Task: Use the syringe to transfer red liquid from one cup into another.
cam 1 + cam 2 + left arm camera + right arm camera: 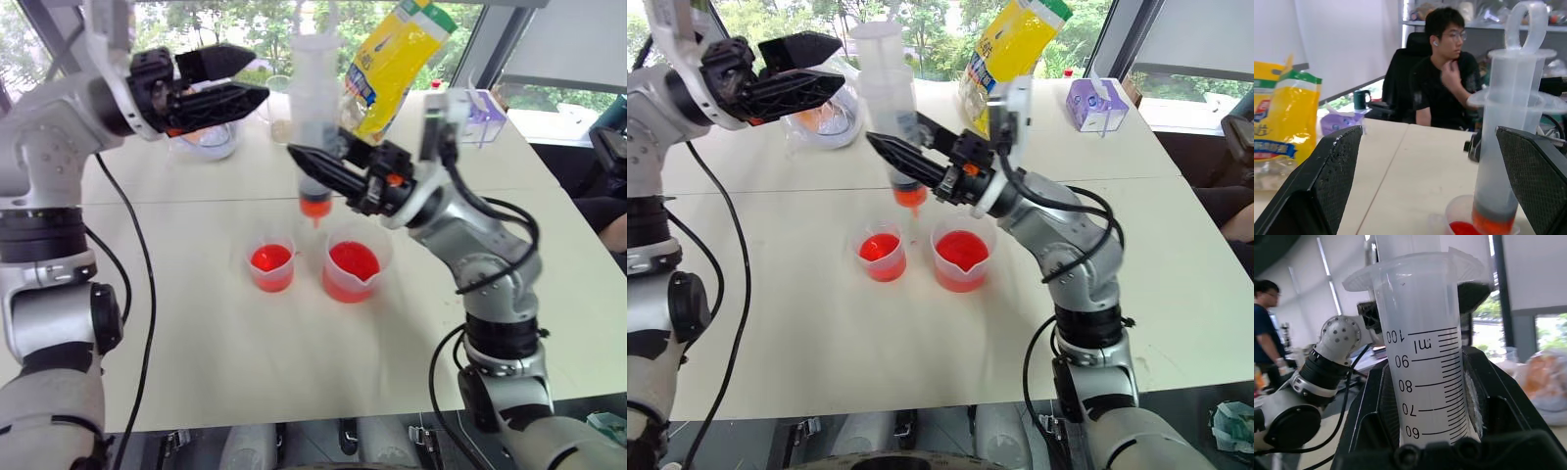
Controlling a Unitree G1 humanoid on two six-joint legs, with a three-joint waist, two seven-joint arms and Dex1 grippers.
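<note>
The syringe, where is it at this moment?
In the left eye view the syringe stands upright in the right gripper, mid-table, its orange tip in the air above the gap between the small cup and the spouted beaker.

Syringe [1425,367] barrel: graduations 60, 70, 80, 90, 100, marked "ml". Yellow bag [397,64]: label print illegible.

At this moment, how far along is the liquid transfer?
Both the small cup and the spouted beaker hold red liquid, so some transfer may already be done. In hand: the right claw is shut on the syringe, upright above the cups, plunger nearly down, only a little red at its tip. The left claw is open, off the syringe. Left: further draws, if wanted.
</note>
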